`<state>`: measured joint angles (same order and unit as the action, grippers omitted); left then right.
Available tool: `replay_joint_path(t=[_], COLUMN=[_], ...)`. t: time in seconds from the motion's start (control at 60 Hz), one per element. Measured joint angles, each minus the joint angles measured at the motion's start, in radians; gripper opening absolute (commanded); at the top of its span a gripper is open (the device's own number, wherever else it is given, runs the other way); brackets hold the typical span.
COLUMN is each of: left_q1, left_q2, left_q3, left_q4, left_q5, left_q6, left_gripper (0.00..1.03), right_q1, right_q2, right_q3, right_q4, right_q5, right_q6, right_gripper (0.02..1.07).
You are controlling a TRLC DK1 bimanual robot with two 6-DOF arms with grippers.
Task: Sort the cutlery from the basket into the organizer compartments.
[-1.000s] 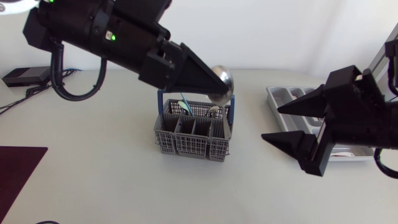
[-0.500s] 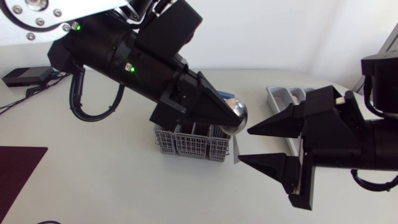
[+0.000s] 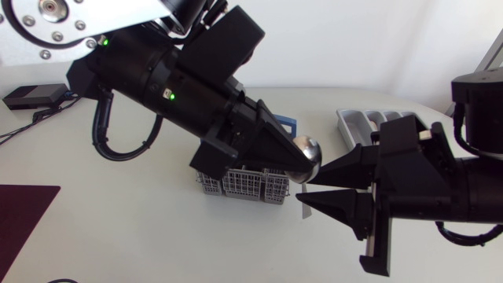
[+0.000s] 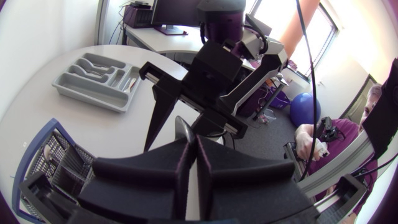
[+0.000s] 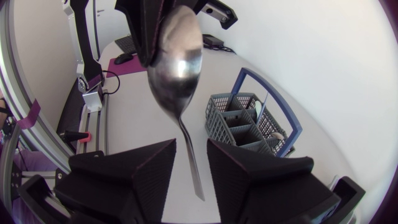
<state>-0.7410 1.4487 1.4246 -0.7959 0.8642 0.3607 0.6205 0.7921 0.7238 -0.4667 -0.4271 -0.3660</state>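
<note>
Left claw [image 3: 292, 159] clenched on polished steel spoon [image 3: 309, 155]: rounded bowl up, slim handle hanging over bench beside grey mesh basket [image 3: 236, 182]. Right claw [image 3: 309, 190], matte wedges released, straddles handle without touching. Grey moulded organizer [image 3: 368, 120] near bench's right edge. Since earlier frame, spoon carried rightward and right claw narrowed.

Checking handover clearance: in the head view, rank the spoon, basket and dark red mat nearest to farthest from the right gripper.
1. Spoon: held by the left gripper, its handle hanging inside the open right gripper.
2. Basket: just beyond, mid-table under the left arm.
3. Dark red mat: far off at the table's left edge.
</note>
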Motion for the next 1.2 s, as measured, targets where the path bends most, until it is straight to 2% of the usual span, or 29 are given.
replay_joint_path(t=[0.083,0.45,0.55,0.65,0.683,0.717,0.783,0.95,1.067,1.2], left_q1=[0.000,0.000,0.002,0.006,0.009,0.013,0.018,0.067,0.163,0.247], left_q2=[0.000,0.002,0.005,0.005,0.005,0.005,0.005,0.005,0.000,-0.004], left_q3=[0.000,0.000,0.000,0.000,0.000,0.000,0.001,0.026,0.070,0.119], left_q4=[0.000,-0.008,-0.006,0.005,0.009,0.012,0.011,0.031,0.102,0.135], left_q5=[0.004,0.016,0.019,0.018,0.017,0.018,0.018,0.021,0.009,-0.109], left_q6=[0.000,-0.002,-0.010,-0.012,-0.012,-0.012,-0.012,-0.043,-0.126,-0.185], left_gripper=[0.04,0.04,0.16,0.42,0.54,0.80,0.99,0.99,0.99,0.99], right_q1=[0.003,0.007,0.013,0.014,0.014,0.014,0.013,0.005,-0.083,-0.259], right_q2=[0.000,0.008,0.011,0.011,0.011,0.011,0.011,0.008,-0.009,-0.005], right_q3=[-0.002,-0.006,-0.006,-0.006,-0.006,-0.006,-0.006,-0.006,-0.006,0.002], right_q4=[0.000,0.000,-0.001,-0.008,-0.008,-0.012,-0.035,-0.069,-0.103,-0.114], right_q5=[-0.004,-0.018,-0.019,-0.026,-0.026,-0.025,-0.017,0.008,0.013,0.011], right_q6=[0.001,0.025,0.022,0.026,0.026,0.027,0.034,0.045,0.042,0.008], right_gripper=[0.19,0.08,0.08,0.08,0.08,0.08,0.08,0.08,0.08,0.08])
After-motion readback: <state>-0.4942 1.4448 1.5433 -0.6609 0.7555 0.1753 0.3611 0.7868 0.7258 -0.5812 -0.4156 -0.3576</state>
